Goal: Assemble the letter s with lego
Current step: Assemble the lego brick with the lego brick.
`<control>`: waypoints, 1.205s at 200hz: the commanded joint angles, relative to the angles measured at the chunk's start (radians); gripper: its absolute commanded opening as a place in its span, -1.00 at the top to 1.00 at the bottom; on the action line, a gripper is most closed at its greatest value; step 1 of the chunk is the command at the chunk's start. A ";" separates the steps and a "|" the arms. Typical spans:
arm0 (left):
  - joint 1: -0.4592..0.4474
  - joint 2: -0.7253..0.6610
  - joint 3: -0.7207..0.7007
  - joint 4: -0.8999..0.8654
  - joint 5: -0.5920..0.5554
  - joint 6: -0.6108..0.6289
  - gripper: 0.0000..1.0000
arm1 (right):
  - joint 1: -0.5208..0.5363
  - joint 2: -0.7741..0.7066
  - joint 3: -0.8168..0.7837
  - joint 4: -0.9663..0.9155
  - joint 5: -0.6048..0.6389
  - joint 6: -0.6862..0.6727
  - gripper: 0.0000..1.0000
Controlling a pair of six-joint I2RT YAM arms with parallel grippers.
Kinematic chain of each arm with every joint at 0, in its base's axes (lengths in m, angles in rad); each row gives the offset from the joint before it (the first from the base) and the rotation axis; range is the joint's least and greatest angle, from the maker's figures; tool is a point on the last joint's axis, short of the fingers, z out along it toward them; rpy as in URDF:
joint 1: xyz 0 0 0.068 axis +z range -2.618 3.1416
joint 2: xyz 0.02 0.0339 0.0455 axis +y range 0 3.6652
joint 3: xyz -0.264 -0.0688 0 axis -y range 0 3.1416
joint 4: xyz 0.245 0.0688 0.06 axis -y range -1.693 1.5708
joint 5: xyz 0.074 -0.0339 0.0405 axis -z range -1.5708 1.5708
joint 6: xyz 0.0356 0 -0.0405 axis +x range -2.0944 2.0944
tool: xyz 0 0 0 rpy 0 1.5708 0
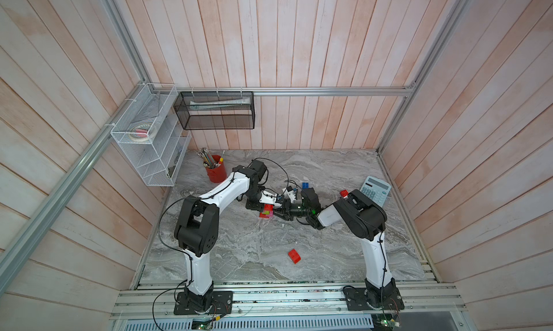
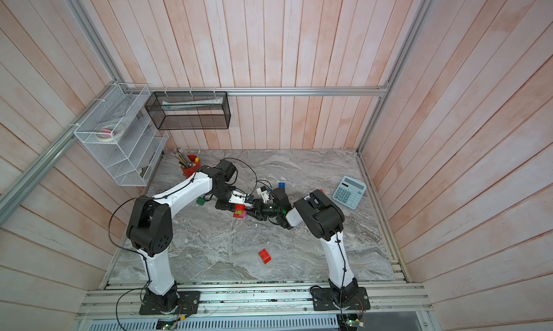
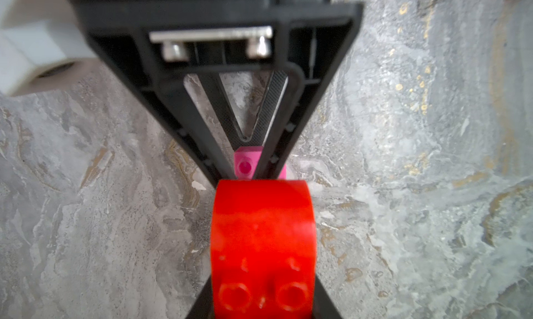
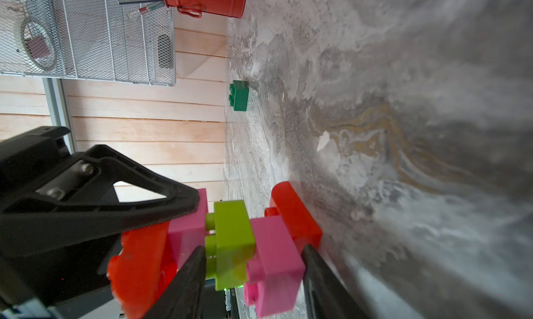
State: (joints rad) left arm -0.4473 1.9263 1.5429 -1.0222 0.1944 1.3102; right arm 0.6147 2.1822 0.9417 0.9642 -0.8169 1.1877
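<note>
Mid-scene, the brick stack [image 1: 266, 211] is held on the counter [image 1: 239, 254]. Its upper pink brick is clenched by the left fingers [image 3: 271, 107], and its lime and pink middle is grasped by the right fingers [image 4: 184, 283]. A red brick [image 1: 294, 255] is left loose nearer the bases.

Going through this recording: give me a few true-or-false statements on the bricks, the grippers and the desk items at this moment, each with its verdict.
1. The left gripper is shut on a pink brick of the lego stack. True.
2. In the stack, a lime green brick sits between two pink ones. True.
3. The calculator stands right beside the red pencil cup. False: they are far apart, the cup in the far corner on the left arm's side, the calculator on the right arm's side.
4. Every brick is already in the stack. False: a red brick and a blue brick lie loose.
5. The right gripper is well clear of the stack. False: its fingers flank the lime green brick and the pink one next to it.
</note>
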 commanded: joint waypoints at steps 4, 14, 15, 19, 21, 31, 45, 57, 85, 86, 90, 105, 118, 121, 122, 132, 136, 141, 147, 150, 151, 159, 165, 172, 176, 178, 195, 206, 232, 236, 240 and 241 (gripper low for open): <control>-0.001 0.039 0.008 -0.042 -0.023 0.011 0.44 | 0.007 0.036 -0.028 -0.153 0.036 -0.020 -0.07; -0.001 0.044 0.011 -0.041 -0.024 0.008 0.44 | 0.007 0.036 -0.028 -0.153 0.035 -0.020 -0.07; -0.003 0.045 0.011 -0.041 -0.024 0.007 0.44 | 0.007 0.035 -0.028 -0.154 0.035 -0.020 -0.07; -0.002 0.047 0.014 -0.041 -0.026 0.005 0.44 | 0.008 0.036 -0.028 -0.154 0.035 -0.020 -0.07; -0.003 0.048 0.014 -0.041 -0.026 0.003 0.44 | 0.008 0.037 -0.028 -0.154 0.035 -0.020 -0.07; -0.004 0.055 0.020 -0.045 -0.024 0.000 0.44 | 0.007 0.036 -0.028 -0.154 0.036 -0.020 -0.07; -0.006 0.062 0.020 -0.049 -0.024 0.000 0.44 | 0.007 0.036 -0.028 -0.156 0.036 -0.022 -0.07; -0.009 0.062 0.014 -0.050 -0.027 -0.001 0.44 | 0.008 0.035 -0.027 -0.157 0.036 -0.023 -0.07; -0.013 0.066 0.004 -0.052 -0.033 -0.017 0.44 | 0.007 0.035 -0.027 -0.157 0.033 -0.023 -0.06; -0.013 0.066 0.004 -0.052 -0.034 -0.018 0.44 | 0.007 0.035 -0.027 -0.156 0.032 -0.023 -0.07; -0.014 0.066 0.003 -0.052 -0.036 -0.019 0.45 | 0.008 0.036 -0.028 -0.157 0.033 -0.023 -0.06; -0.016 0.069 0.001 -0.053 -0.039 -0.020 0.45 | 0.008 0.036 -0.028 -0.157 0.033 -0.024 -0.06; -0.019 0.071 0.003 -0.052 -0.038 -0.021 0.45 | 0.007 0.037 -0.026 -0.157 0.033 -0.023 -0.06; -0.018 0.071 0.003 -0.050 -0.036 -0.019 0.45 | 0.007 0.037 -0.027 -0.157 0.031 -0.023 -0.06; -0.019 0.071 0.003 -0.050 -0.035 -0.020 0.45 | 0.008 0.037 -0.027 -0.157 0.032 -0.023 -0.06; -0.019 0.072 0.007 -0.046 -0.031 -0.020 0.43 | 0.007 0.036 -0.029 -0.155 0.030 -0.023 -0.06; -0.020 0.070 0.008 -0.044 -0.028 -0.020 0.42 | 0.007 0.037 -0.028 -0.153 0.031 -0.023 -0.06; -0.022 0.069 0.010 -0.044 -0.025 -0.022 0.39 | 0.007 0.037 -0.028 -0.153 0.030 -0.025 -0.06; -0.022 0.068 0.015 -0.042 -0.021 -0.023 0.36 | 0.006 0.036 -0.028 -0.152 0.028 -0.025 -0.06; -0.022 0.067 0.018 -0.042 -0.019 -0.024 0.34 | 0.006 0.036 -0.028 -0.151 0.028 -0.026 -0.06; -0.021 0.066 0.019 -0.042 -0.018 -0.025 0.34 | 0.006 0.036 -0.028 -0.152 0.027 -0.026 -0.06; -0.022 0.064 0.024 -0.040 -0.009 -0.028 0.28 | 0.006 0.036 -0.027 -0.151 0.026 -0.026 -0.06; -0.021 0.061 0.028 -0.039 -0.007 -0.029 0.24 | 0.006 0.035 -0.027 -0.153 0.027 -0.027 -0.06; -0.021 0.060 0.031 -0.039 -0.003 -0.030 0.20 | 0.004 0.037 -0.025 -0.154 0.027 -0.027 -0.06; -0.021 0.058 0.032 -0.039 -0.002 -0.031 0.18 | 0.005 0.037 -0.025 -0.155 0.026 -0.027 -0.06; -0.021 0.057 0.032 -0.039 -0.001 -0.031 0.16 | 0.004 0.037 -0.026 -0.155 0.027 -0.027 -0.06; -0.022 0.054 0.035 -0.039 -0.001 -0.034 0.10 | 0.005 0.039 -0.030 -0.155 0.029 -0.025 -0.05; -0.023 0.049 0.036 -0.035 0.000 -0.036 0.07 | 0.004 0.038 -0.033 -0.157 0.031 -0.026 -0.05; -0.022 0.043 0.042 -0.029 0.005 -0.040 0.00 | 0.005 0.038 -0.033 -0.153 0.031 -0.027 -0.06; -0.022 0.043 0.042 -0.029 0.004 -0.042 -0.01 | 0.004 0.038 -0.031 -0.153 0.032 -0.027 -0.06; -0.022 0.043 0.042 -0.029 0.004 -0.043 -0.02 | 0.004 0.039 -0.031 -0.152 0.031 -0.027 -0.06; -0.021 0.043 0.041 -0.028 0.004 -0.043 -0.02 | 0.004 0.039 -0.031 -0.152 0.030 -0.027 -0.06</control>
State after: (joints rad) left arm -0.4671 1.9671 1.5673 -1.0367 0.1795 1.2747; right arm 0.6147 2.1822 0.9417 0.9649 -0.8177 1.1809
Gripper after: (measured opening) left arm 0.498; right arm 0.530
